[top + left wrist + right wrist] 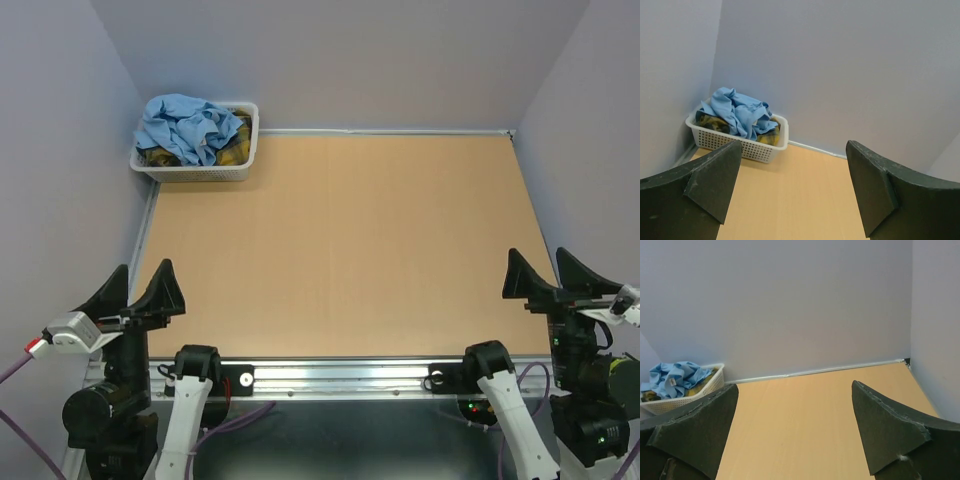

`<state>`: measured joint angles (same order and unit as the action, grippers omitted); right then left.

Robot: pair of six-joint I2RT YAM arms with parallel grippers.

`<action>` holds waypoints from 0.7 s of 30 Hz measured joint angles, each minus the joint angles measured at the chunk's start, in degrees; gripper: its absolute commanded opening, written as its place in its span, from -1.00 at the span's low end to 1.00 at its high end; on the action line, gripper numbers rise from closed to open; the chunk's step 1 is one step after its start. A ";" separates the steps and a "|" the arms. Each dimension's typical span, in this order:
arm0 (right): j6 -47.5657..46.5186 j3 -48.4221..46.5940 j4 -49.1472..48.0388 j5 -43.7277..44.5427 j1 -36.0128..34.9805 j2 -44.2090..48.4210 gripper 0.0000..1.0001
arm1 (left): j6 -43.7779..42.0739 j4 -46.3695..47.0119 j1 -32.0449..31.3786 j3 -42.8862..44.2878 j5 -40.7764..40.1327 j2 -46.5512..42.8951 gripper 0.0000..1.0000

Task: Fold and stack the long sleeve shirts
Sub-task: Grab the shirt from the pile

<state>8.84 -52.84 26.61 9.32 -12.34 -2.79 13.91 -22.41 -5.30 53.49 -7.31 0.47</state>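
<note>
A crumpled light blue long sleeve shirt (190, 125) lies heaped in a white basket (200, 172) at the table's far left corner. The same shirt (737, 112) shows far ahead in the left wrist view and, small, the shirt (677, 376) at the left of the right wrist view. A yellow-and-dark plaid cloth (232, 146) lies under it. My left gripper (140, 290) is open at the near left edge, empty. At the near right edge my right gripper (548, 272) is open too, with nothing between its fingers. Both are far from the basket.
The tan tabletop (340, 250) is walled by pale lilac panels at the back and both sides. A metal rail (340, 375) with the arm bases runs along the near edge.
</note>
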 measured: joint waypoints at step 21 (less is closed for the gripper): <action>6.86 1.42 0.02 -8.74 0.00 -34.60 1.00 | 15.52 6.10 0.00 -1.81 5.29 23.96 0.94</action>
<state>15.70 -51.42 26.63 0.58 -12.34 -37.39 29.43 -16.32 -5.30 51.68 -2.02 24.43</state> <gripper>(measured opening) 0.999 0.971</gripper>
